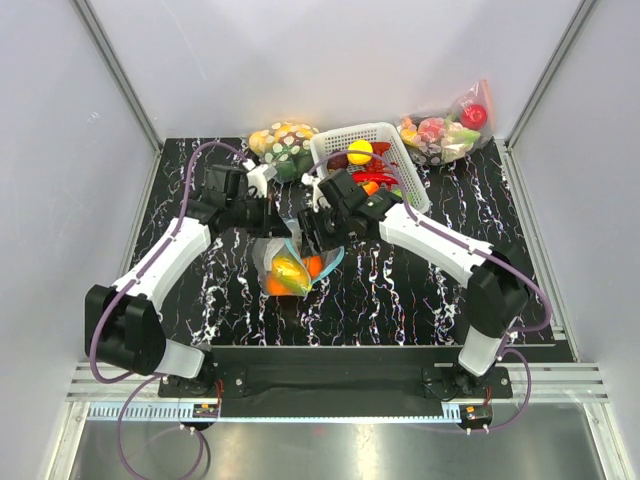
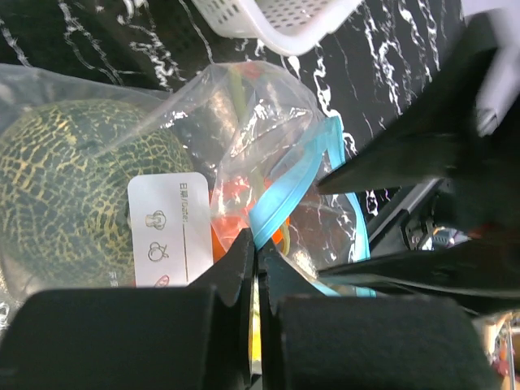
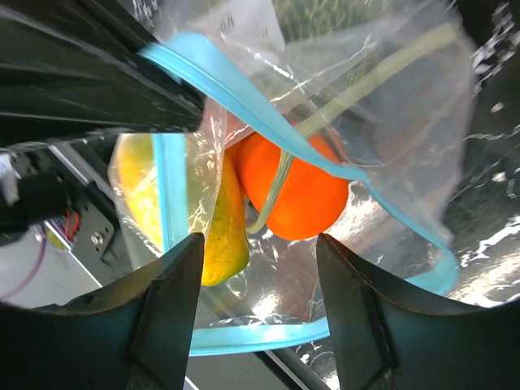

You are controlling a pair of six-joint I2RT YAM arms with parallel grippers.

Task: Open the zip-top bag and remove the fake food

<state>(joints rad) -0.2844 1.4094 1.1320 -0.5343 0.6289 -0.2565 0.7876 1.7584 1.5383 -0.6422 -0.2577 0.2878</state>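
The zip-top bag (image 1: 288, 262) lies on the black marble table between my two grippers, its teal zip strip (image 3: 244, 89) spread into an open loop. My left gripper (image 2: 258, 248) is shut on one side of the strip at the bag's mouth (image 1: 272, 222). My right gripper (image 3: 260, 252) is open, its fingers straddling the open mouth without touching the food (image 1: 318, 238). Inside the bag are a round orange fruit (image 3: 296, 191) and a yellow-green pepper-like piece (image 3: 223, 231).
A white basket (image 1: 330, 150) with red, yellow and other food stands just behind the grippers. A bag of yellow-and-white spotted items (image 1: 283, 140) lies behind left. A bag with a red apple (image 1: 450, 128) lies at the back right corner.
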